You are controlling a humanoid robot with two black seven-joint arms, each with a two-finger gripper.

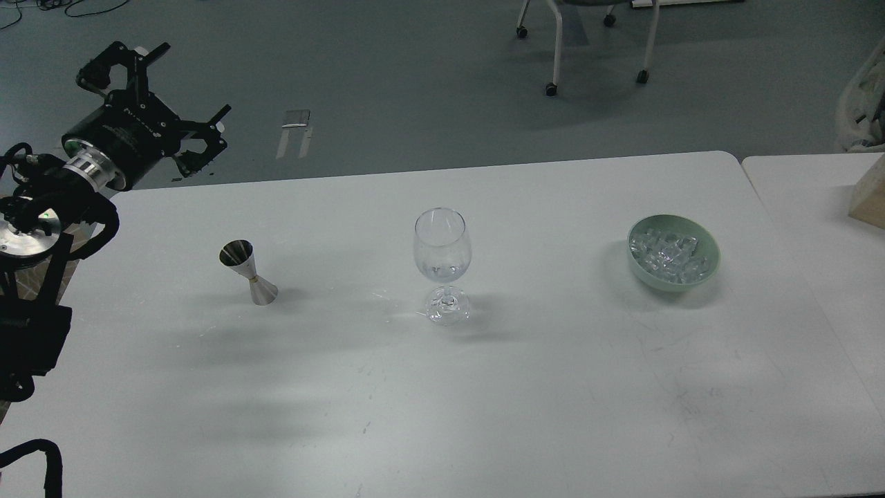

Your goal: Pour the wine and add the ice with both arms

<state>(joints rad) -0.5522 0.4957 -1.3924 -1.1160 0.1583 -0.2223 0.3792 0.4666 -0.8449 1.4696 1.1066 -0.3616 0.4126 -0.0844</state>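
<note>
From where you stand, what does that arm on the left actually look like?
The left arm is black, built of round drum-like sections joined by silver metal rings, with looped black cables and a small green light. Its gripper is black, with angular linkage fingers and faint lettering on the body.

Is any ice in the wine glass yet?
No, the wine glass holds no cubes; the ice all sits in the green bowl.

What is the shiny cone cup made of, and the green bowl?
The cone cup looks like polished metal: it is silvery and mirrors the light. The green bowl looks like glazed ceramic or perhaps plastic: its pale surface is smooth, opaque and softly glossy. The look alone cannot settle which.
</note>
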